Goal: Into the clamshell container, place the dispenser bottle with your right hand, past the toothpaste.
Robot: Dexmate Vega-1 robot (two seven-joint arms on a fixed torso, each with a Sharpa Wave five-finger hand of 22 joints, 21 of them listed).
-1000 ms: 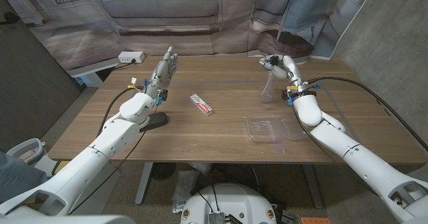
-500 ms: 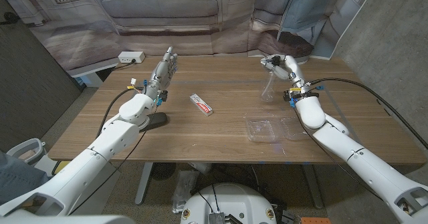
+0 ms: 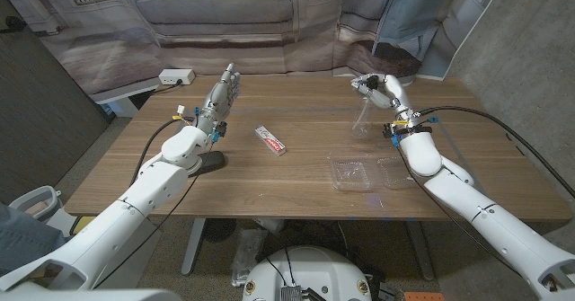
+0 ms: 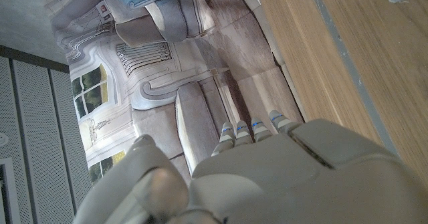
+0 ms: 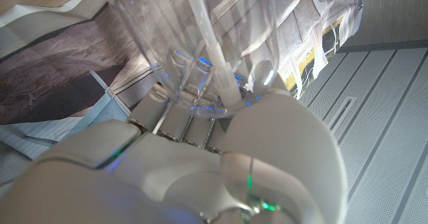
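Two hands share the wooden table, and going left to right from the toothpaste keeps things straight. Well to its left, the left hand is raised above the table, fingers straight and together, holding nothing. Near that arm's elbow lies a small dark object I cannot identify. The toothpaste itself lies flat near the middle, a white box with a red band; the lettering is too small to read. Right of the toothpaste and nearer the front edge, the clamshell container lies open, clear and hard to see against the wood. Beyond it toward the far edge, the right hand has its fingers wrapped around the top of the dispenser bottle, which hangs clear and slightly tilted above the table; the right wrist view shows its transparent wall and inner tube against the fingers. No label is visible on the bottle.

Risk, as I judge it: the smooth bottle could slip or swing in that top grip, and lowered off-centre it could catch the light container's rim and shove or flip it
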